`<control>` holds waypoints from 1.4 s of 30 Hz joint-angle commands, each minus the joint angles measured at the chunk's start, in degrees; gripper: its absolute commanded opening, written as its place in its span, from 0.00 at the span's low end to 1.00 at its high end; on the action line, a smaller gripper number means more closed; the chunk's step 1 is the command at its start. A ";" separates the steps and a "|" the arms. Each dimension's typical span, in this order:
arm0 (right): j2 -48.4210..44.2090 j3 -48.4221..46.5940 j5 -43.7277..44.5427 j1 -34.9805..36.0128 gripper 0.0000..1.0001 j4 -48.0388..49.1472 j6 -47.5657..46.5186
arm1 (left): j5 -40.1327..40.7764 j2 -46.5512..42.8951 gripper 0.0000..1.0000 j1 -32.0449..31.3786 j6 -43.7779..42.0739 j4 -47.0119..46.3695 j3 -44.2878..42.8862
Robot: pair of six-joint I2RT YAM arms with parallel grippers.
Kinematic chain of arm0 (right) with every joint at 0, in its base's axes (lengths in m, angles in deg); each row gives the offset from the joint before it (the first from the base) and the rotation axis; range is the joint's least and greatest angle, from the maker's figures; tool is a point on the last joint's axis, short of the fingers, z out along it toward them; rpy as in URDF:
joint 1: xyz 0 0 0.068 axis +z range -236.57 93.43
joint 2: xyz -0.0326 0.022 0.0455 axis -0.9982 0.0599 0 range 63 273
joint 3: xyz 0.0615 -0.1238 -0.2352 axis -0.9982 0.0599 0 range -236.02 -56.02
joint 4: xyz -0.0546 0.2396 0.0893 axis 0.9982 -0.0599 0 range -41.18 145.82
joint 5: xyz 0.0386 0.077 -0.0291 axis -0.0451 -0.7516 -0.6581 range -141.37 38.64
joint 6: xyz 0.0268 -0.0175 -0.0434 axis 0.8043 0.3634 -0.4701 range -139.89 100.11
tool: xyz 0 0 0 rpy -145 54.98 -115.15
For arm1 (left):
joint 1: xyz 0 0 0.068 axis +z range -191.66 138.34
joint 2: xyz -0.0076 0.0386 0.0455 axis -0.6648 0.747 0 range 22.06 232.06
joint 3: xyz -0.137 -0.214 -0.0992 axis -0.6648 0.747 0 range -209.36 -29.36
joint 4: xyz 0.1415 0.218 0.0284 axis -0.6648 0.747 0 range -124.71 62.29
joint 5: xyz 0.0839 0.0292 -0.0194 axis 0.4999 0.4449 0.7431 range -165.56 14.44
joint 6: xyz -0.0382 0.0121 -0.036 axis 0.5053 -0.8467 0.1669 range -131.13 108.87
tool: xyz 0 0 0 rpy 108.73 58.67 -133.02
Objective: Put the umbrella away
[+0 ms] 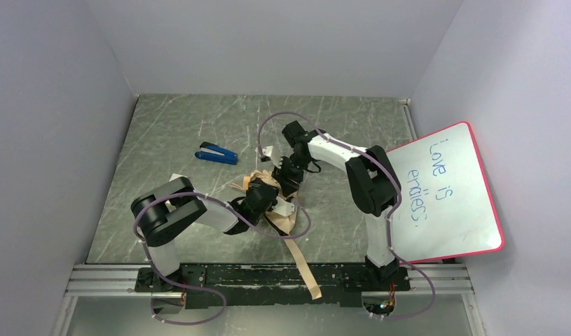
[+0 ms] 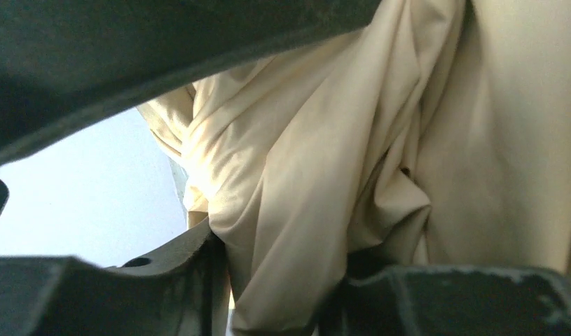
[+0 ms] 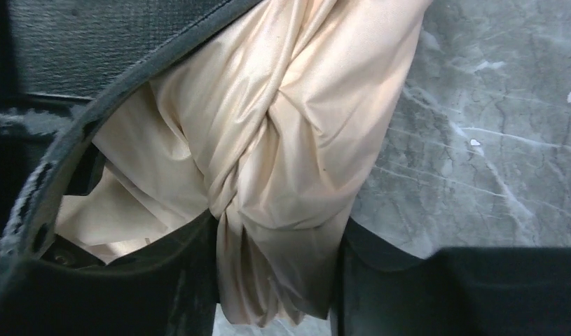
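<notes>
The umbrella lies bunched in the middle of the table, its cream-beige canopy crumpled between both grippers. Its beige strap trails toward the near edge over the rail. My left gripper is opening around a fold of the canopy from the near left. My right gripper is closing on a twisted bunch of the canopy from the far right, just above the table. The shaft is hidden.
A blue stapler lies on the grey marble table at the far left of the umbrella. A whiteboard with a pink rim leans at the right wall. Walls close in the back and both sides.
</notes>
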 commanded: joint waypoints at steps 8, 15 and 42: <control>4.39 5.71 12.48 0.74 0.29 7.27 1.61 | -8.39 -10.60 0.95 -1.75 8.00 12.74 -3.71; 1.70 9.74 16.42 0.65 0.26 13.64 1.60 | -19.34 -23.34 0.97 -2.60 14.31 30.26 -5.84; -8.64 32.95 35.90 5.74 0.26 47.73 -7.30 | -25.49 -40.38 0.97 30.30 54.97 36.19 -13.50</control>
